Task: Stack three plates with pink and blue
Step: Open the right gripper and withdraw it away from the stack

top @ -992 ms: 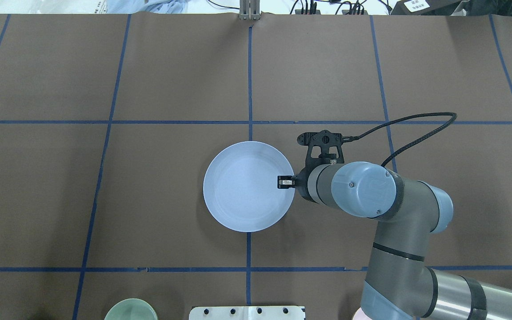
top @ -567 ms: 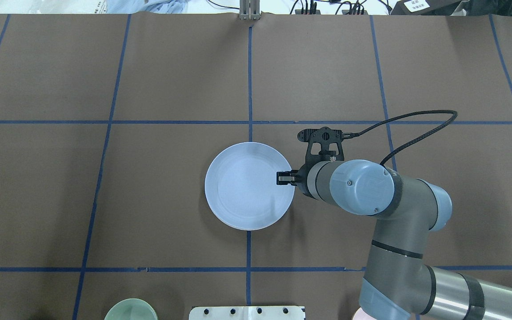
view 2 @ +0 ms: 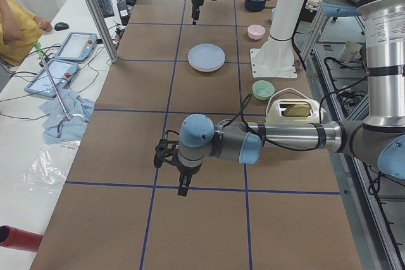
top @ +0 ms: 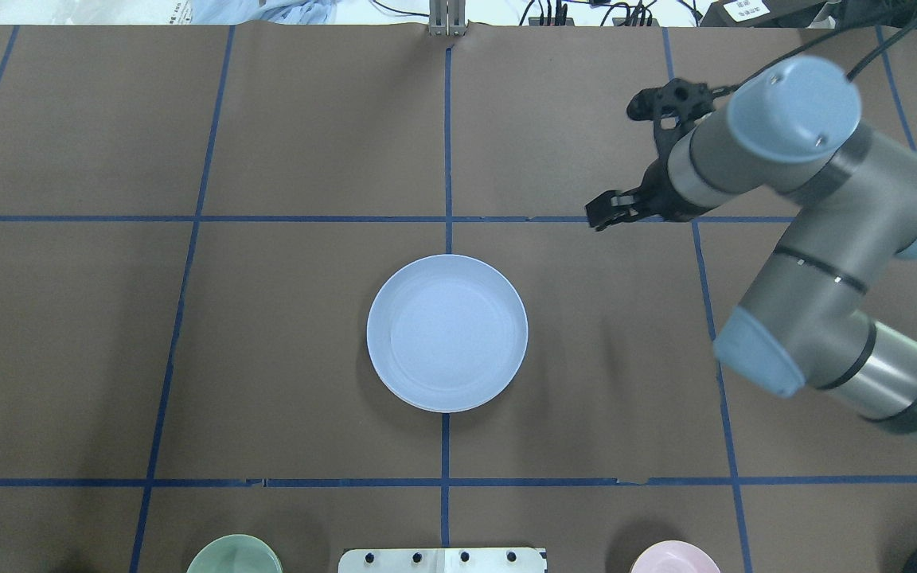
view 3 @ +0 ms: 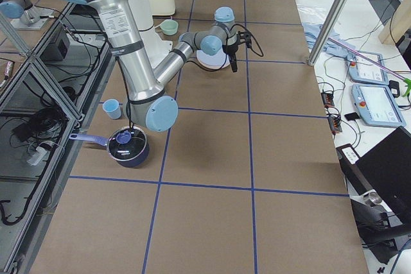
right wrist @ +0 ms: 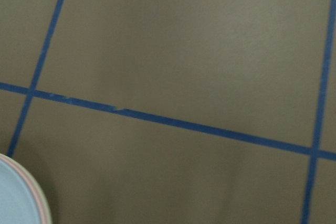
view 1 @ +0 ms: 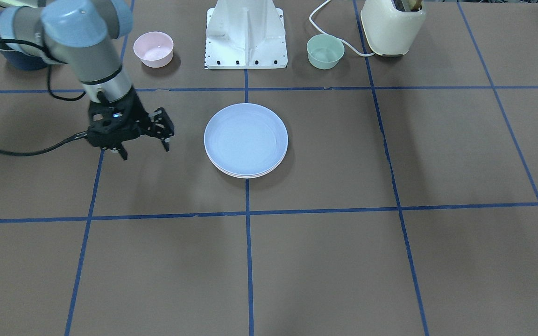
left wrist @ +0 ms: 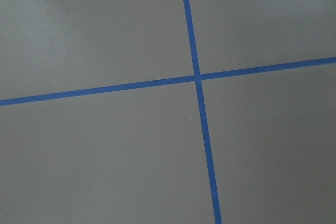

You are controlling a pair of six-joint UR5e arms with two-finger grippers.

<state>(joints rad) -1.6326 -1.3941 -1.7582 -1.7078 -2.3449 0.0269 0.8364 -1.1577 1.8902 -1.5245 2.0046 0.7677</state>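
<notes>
The light blue plate (top: pixel 446 333) lies on top of a stack at the table's centre. In the front-facing view (view 1: pixel 245 139) a pale pink and a whitish rim (view 1: pixel 246 175) show under its near edge. The right wrist view shows the stack's edge (right wrist: pixel 18 195) at the bottom left corner. My right gripper (top: pixel 600 215) is open and empty, raised above the table, well away from the stack toward the far right; it also shows in the front-facing view (view 1: pixel 144 150). My left gripper (view 2: pixel 183 188) shows only in the exterior left view, over bare table far from the stack; it is empty, but I cannot tell whether it is open.
A small pink bowl (view 1: pixel 153 48) and a mint-green bowl (view 1: pixel 325 51) stand either side of the robot base (view 1: pixel 246 35). A cream toaster (view 1: pixel 392 25) stands beyond the green bowl. A dark blue pot (view 3: pixel 128 147) and a small blue cup (view 3: pixel 112 108) sit on the robot's right.
My right gripper was at the blue plate's right rim; it has let go, risen and swung away to the far right. The plate stays at the centre.
</notes>
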